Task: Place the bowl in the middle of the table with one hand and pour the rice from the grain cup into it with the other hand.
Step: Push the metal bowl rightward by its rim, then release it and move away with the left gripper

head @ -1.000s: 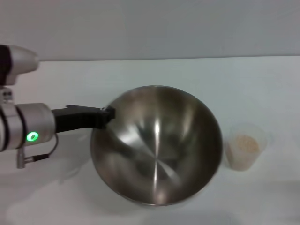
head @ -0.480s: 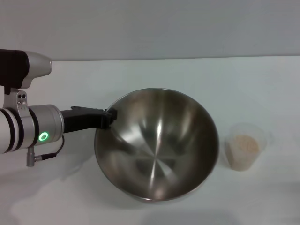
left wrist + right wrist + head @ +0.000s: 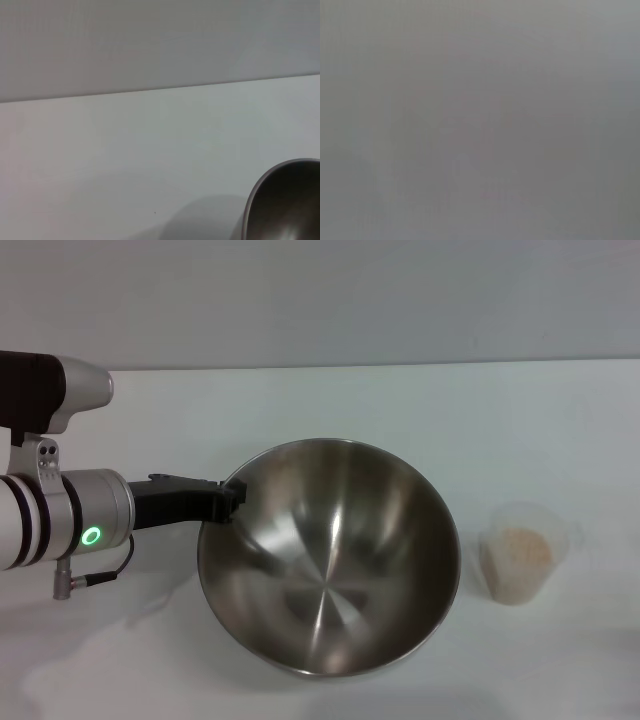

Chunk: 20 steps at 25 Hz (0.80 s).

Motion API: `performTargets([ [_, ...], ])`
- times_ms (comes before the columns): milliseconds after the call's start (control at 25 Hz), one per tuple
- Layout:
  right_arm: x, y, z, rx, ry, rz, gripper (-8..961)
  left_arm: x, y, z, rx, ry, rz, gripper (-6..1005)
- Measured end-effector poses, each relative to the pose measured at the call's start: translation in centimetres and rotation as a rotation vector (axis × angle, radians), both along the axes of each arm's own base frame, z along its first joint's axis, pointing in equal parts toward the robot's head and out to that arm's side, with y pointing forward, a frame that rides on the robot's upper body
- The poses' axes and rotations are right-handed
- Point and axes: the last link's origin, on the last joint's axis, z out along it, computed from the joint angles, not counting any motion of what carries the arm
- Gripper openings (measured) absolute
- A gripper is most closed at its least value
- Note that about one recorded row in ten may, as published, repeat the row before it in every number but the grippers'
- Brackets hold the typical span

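Observation:
The large steel bowl [image 3: 330, 560] sits tilted at the middle of the white table [image 3: 330, 400], its open side facing the head camera. My left gripper [image 3: 232, 496] is shut on the bowl's left rim and holds it. Part of the bowl's rim also shows in the left wrist view [image 3: 280, 200]. The small clear grain cup [image 3: 520, 552] stands upright to the right of the bowl, apart from it, with beige rice [image 3: 520, 548] inside. My right gripper is out of view; the right wrist view shows only plain grey.
The grey wall [image 3: 320, 300] runs along the table's far edge. White tabletop shows behind the bowl and beyond the cup to the right [image 3: 600, 440].
My left arm has shifted slightly right and lowered the bowl, which now sits less tilted. The cup has not moved.

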Motion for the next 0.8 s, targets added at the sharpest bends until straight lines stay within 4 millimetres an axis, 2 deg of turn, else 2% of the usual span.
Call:
performTargets([
  [560,0.1,0.1,-0.1,-0.007,0.002,-0.005,779,0.2,-0.1,-0.2,-0.024,0.009,-0.012,84],
  [800,0.0,0.2,-0.1,-0.008,0.004,-0.004,778,1.0,-0.2,0.1,-0.014,0.023,-0.071,89],
])
